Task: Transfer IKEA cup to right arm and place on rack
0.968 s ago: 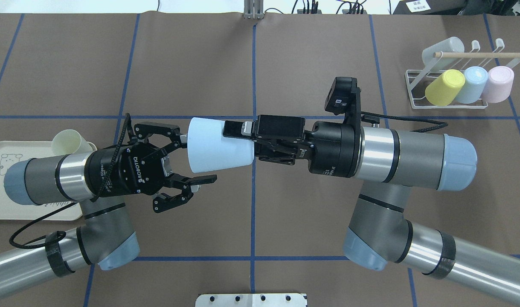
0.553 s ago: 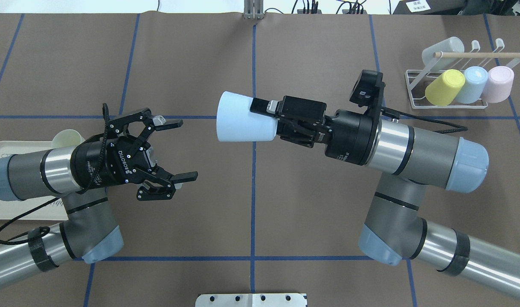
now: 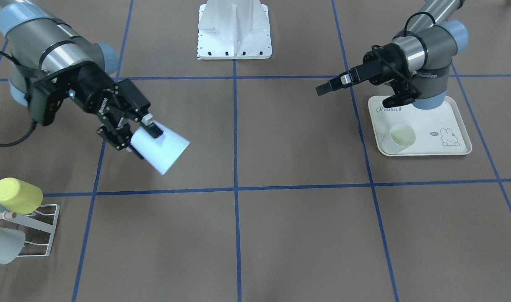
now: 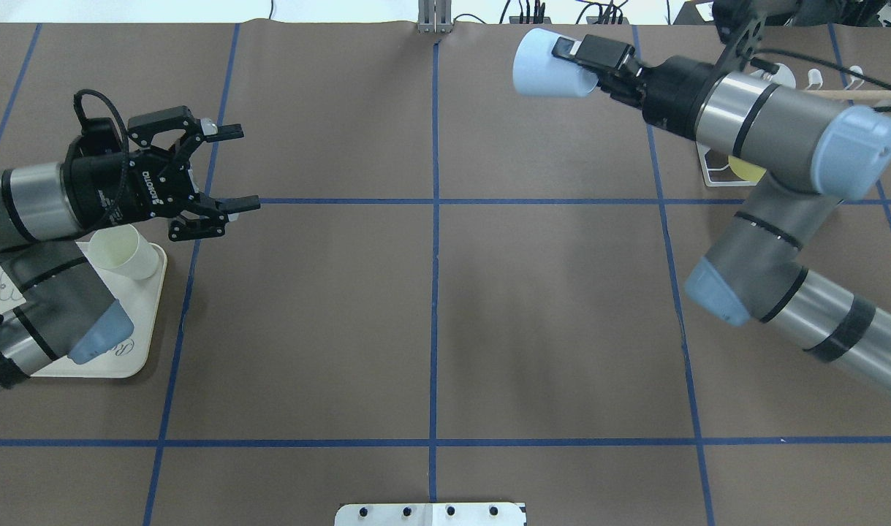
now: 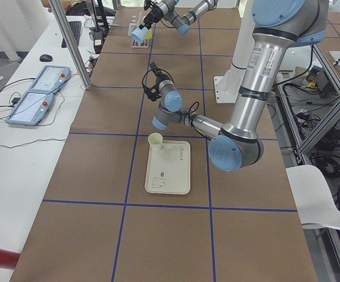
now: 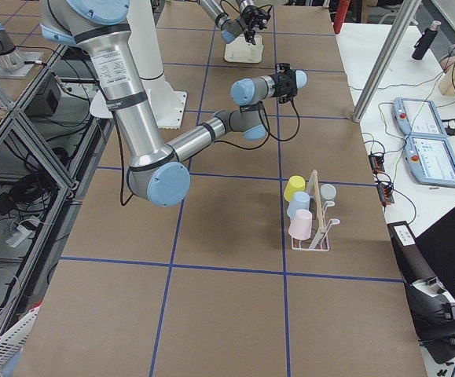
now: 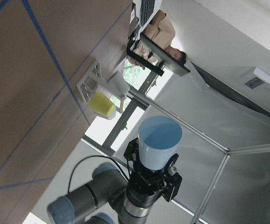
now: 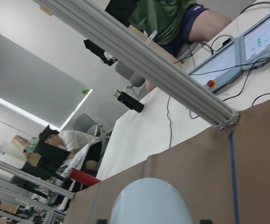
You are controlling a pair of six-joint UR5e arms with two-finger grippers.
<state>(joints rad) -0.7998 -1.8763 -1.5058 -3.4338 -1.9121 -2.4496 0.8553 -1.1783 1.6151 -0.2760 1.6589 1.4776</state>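
Over on the robot's left side of the brown bench (image 4: 430, 314), the left arm (image 4: 28, 208) reaches out with the left fingers (image 4: 229, 131) spread wide apart and holding nothing, their tips pointing toward the bench's middle. Beneath that arm lies the rabbit-print tray (image 4: 134, 358), with a cream cup (image 4: 127, 252) standing upright near one of its corners, apart from the fingers. Further right, toward the far edge and well apart from the left fingers, the light blue IKEA cup (image 4: 544, 64) is held off the bench on its side. Its long axis runs roughly across the bench, close to level, with the wide open mouth aimed at the robot's left side and the narrower base toward the right wrist. From the left wrist camera that mouth is seen almost squarely. The right fingers (image 4: 573, 50) are closed on the cup's base end, one black pad lying along the outer wall on top; the opposite one is hidden under the cup from overhead. Behind them the right arm (image 4: 767, 120) crosses in front of the rack (image 6: 312, 246), which stands near the bench's right end carrying a yellow cup (image 6: 294, 187), a pale blue cup (image 6: 299, 206), a pink cup (image 6: 299, 226) and a greyish-white cup (image 6: 328, 191). The IKEA cup is near the rack but not on it.
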